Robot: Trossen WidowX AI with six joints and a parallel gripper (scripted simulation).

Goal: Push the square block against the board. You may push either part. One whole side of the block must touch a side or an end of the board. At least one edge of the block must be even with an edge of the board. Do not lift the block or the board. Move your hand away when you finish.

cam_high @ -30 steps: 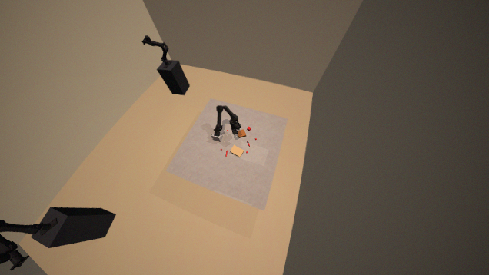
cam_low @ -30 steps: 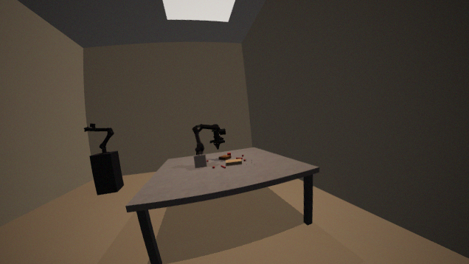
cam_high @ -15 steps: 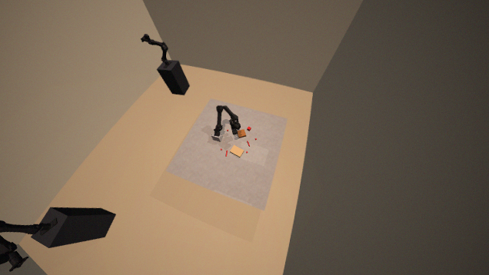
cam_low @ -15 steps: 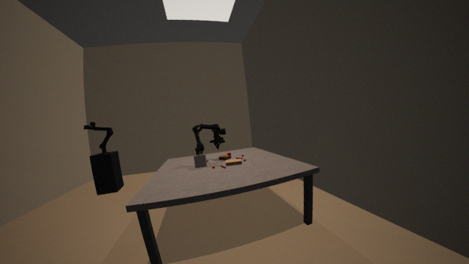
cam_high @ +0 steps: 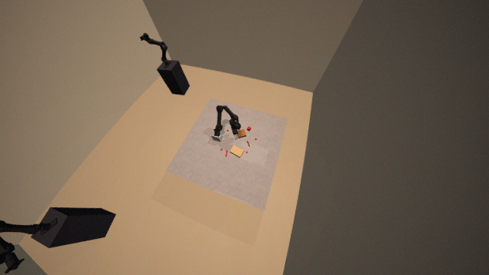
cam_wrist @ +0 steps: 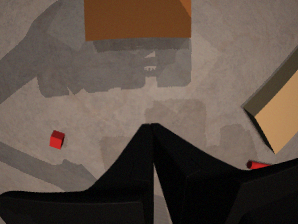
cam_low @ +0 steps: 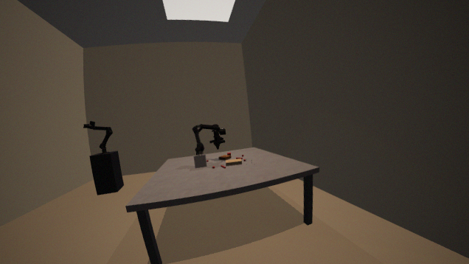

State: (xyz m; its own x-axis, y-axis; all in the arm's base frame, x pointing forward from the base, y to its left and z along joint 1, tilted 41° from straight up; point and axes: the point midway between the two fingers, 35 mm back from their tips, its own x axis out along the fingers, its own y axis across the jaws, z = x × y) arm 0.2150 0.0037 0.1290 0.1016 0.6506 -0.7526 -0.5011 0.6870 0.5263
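Observation:
The orange-brown square block [cam_high: 241,134] [cam_low: 225,157] [cam_wrist: 137,20] lies flat, cut off by the top edge of the wrist view. The light tan board [cam_high: 237,150] [cam_low: 234,161] [cam_wrist: 281,117] lies flat, turned at an angle to the block, with a gap of bare table between them. My gripper [cam_low: 217,148] [cam_wrist: 149,131] is shut with nothing between its fingertips. It hangs above the table, on the arm's side of the block; in the wrist view a strip of table shows between the tips and the block.
A red cube [cam_high: 249,128] [cam_low: 228,154] lies beyond the block. A red bar [cam_high: 248,144] lies between block and board on their outer side, and another red bar [cam_high: 226,154] lies beside the board. A grey upright panel [cam_high: 217,138] [cam_low: 200,161] stands by the arm's base.

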